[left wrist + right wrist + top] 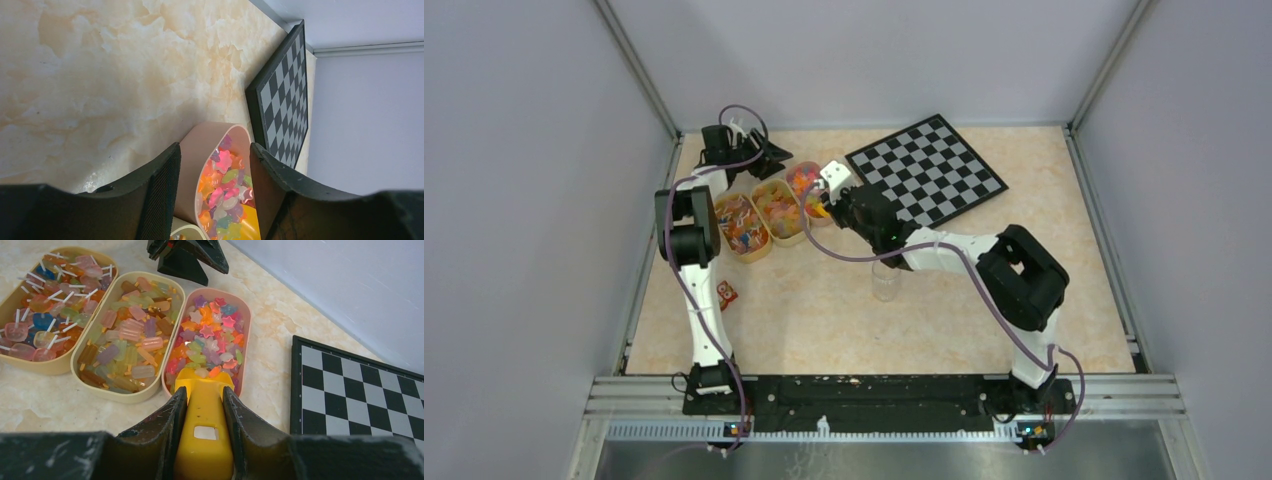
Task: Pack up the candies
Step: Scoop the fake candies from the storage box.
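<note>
With the right gripper (204,392) clamped on the yellow scoop (202,440), its lip nosing into the candies (210,335) in the pink tray (248,340), and the left gripper (214,146) gaping empty just behind, a hard push may skid that unheld tray and scatter sweets.

This was a robot test cell of the laboratory kind. Plain grey panels (524,200) set in aluminium framing (639,70) stood beyond and to either side of the right gripper (205,400), closing in a marble-patterned tabletop (824,320). Well nearer than that gripper, a black rail (864,395) carried the two arm bases (709,378). Just to the gripper's right a chessboard (926,168) lay flat.
</note>
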Action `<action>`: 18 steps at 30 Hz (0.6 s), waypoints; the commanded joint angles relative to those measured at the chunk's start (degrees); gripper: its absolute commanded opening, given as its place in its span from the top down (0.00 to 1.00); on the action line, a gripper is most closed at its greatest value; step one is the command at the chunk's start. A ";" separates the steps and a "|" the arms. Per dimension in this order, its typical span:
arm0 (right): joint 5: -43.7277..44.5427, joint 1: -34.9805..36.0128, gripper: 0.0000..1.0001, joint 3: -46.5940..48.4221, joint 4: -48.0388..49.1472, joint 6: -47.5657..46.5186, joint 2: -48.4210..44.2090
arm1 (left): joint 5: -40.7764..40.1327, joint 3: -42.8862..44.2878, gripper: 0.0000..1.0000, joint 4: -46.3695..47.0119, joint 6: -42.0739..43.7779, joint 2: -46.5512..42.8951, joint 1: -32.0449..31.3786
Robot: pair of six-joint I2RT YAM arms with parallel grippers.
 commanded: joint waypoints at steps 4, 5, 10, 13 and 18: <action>-0.13 -0.59 1.00 -0.63 3.97 -0.68 1.66 | 0.92 0.67 0.42 1.93 0.61 0.06 -0.08; 0.03 -0.59 1.00 -0.83 4.10 -0.71 1.73 | 0.85 0.58 0.43 1.92 0.67 -0.09 -0.06; -0.47 -0.68 0.95 -3.60 5.91 -0.67 1.25 | 0.70 0.27 0.43 1.92 0.71 -0.25 -0.05; -1.89 -0.70 0.91 -5.56 7.41 -0.66 0.72 | 0.88 0.28 0.43 1.92 0.59 -0.11 -0.07; -2.28 -0.67 0.89 -6.49 7.50 -0.31 0.29 | 0.82 0.22 0.43 1.69 0.63 -0.26 -0.02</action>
